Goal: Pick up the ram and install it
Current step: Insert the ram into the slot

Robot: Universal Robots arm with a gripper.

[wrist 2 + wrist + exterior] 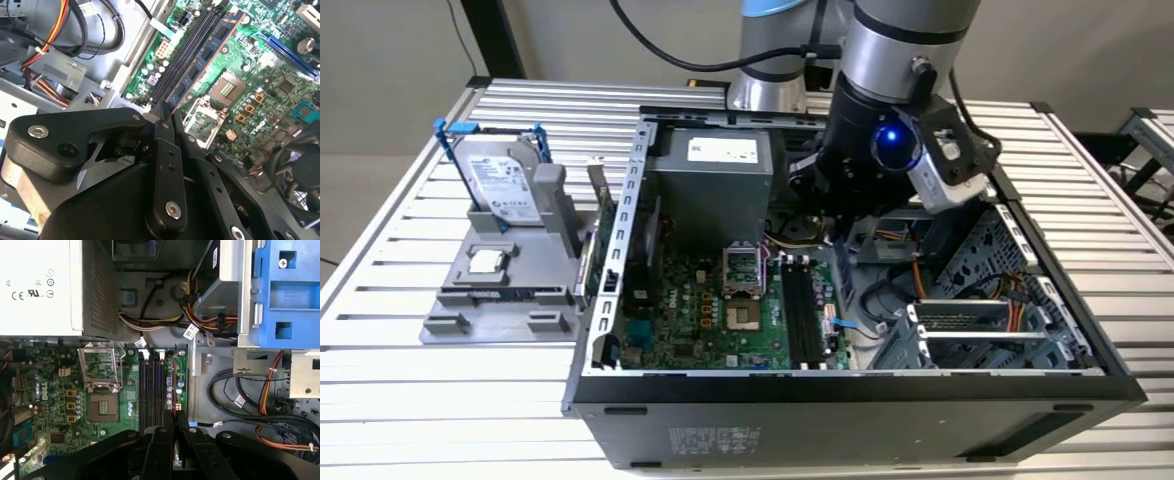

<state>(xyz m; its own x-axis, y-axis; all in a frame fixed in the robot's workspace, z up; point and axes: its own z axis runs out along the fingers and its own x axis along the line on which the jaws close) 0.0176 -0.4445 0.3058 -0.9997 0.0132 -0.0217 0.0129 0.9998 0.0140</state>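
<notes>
Computer case (pixel 1067 385): you see it lying open on the counter (pixel 400 420), with the motherboard (pixel 707 320) flat on its floor.
Inside the case: the grey power supply (pixel 710 185) sits at the far end; bundles of coloured cables (pixel 272 390) and a metal drive cage (pixel 987 325) fill the side at the exterior view's right.
Motherboard: green, with an open processor socket (pixel 102 407) and a row of black memory slots (pixel 150 395) just beside it.
Grey holder (pixel 500 290): it stands on the counter at the exterior view's left, outside the case; a silver hard drive (pixel 500 180) with a blue frame leans upright in it, and a small square silver chip (pixel 486 262) lies in a flat pocket below.
Arm: it reaches down into the case, above the far end of the memory slots.
Hand (pixel 167 117): the black fingers (pixel 162 165) are pressed close together, and you see a thin board edge clamped between them, so it is closed on the ram.
Ram (pixel 200 70): in the second wrist view it is a long, narrow dark blue board with black chips and a reddish lower edge, running from the fingertips along the slots.
Ram position: it hangs on edge in the air above the board, to the cable side of the slots; in the first wrist view you see it (pixel 170 387) edge-on, beside the empty black slots. It is not seated yet.
</notes>
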